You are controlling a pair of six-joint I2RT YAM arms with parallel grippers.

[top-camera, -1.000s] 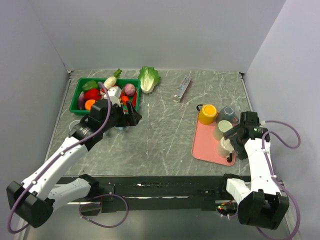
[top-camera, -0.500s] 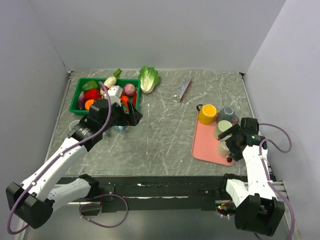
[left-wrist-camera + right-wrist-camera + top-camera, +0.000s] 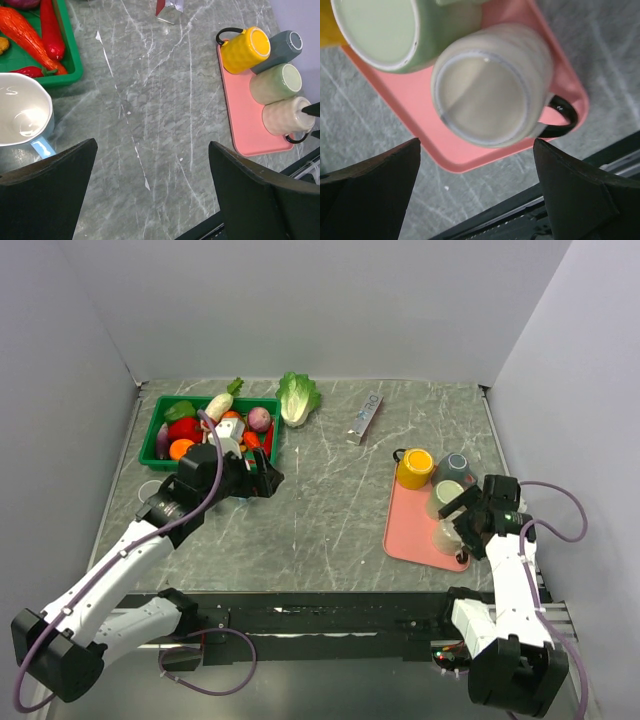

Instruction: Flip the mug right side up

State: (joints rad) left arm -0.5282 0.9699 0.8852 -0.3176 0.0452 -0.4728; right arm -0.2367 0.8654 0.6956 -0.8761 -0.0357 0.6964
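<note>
A white mug with a light-blue handle [image 3: 20, 120] stands upright on the table next to the green bin, its inside showing in the left wrist view. In the top view my left wrist mostly hides it. My left gripper [image 3: 152, 150] is open and empty above bare table to the mug's right, also seen from above [image 3: 265, 477]. My right gripper [image 3: 476, 145] is open over an upside-down cream mug [image 3: 485, 97] with a black handle, on the pink tray [image 3: 420, 135]. From above, the right gripper [image 3: 462, 520] hovers at the tray's near right corner.
The tray [image 3: 405, 530] also holds upside-down yellow [image 3: 415, 468], grey [image 3: 455, 468] and green [image 3: 442, 498] mugs. A green bin [image 3: 155, 430] of toy vegetables sits at the back left. A lettuce [image 3: 297, 397] and a silver packet [image 3: 366, 416] lie at the back.
My left gripper has not moved. My right wrist has turned slightly, over the cream mug.
</note>
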